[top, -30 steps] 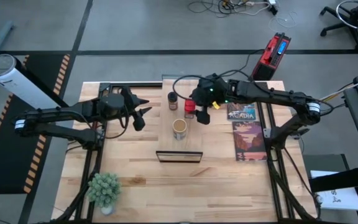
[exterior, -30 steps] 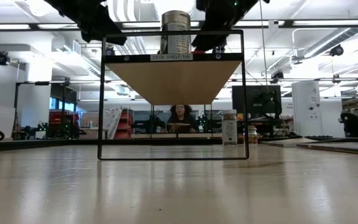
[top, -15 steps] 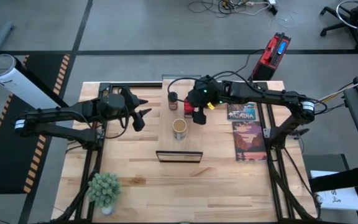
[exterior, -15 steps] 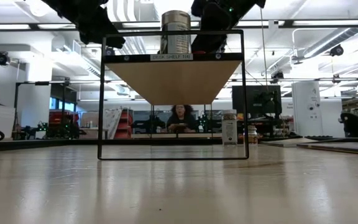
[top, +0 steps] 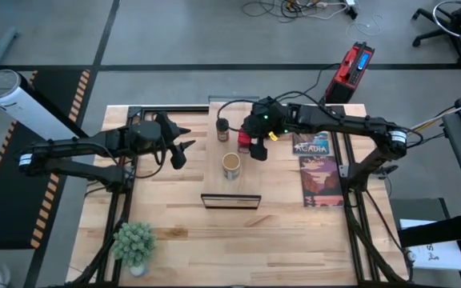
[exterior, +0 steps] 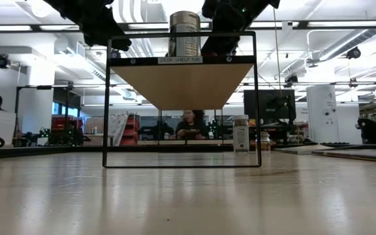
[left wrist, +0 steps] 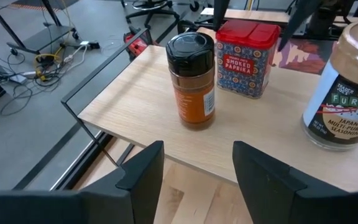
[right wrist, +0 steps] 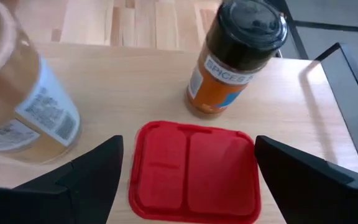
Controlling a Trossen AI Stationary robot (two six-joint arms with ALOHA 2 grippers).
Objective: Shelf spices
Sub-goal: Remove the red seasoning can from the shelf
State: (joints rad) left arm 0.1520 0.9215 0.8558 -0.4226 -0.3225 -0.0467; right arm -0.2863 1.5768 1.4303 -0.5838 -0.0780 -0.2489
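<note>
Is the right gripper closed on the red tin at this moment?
No. In the right wrist view the right gripper is open, its fingers set wide either side of the red tin on the shelf.

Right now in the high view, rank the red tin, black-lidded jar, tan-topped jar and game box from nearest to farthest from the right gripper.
1. Red tin, directly under the right gripper, on the shelf.
2. Black-lidded jar and tan-topped jar, both on the shelf: too close to call.
3. Game box, on the table off the shelf's right side.
</note>
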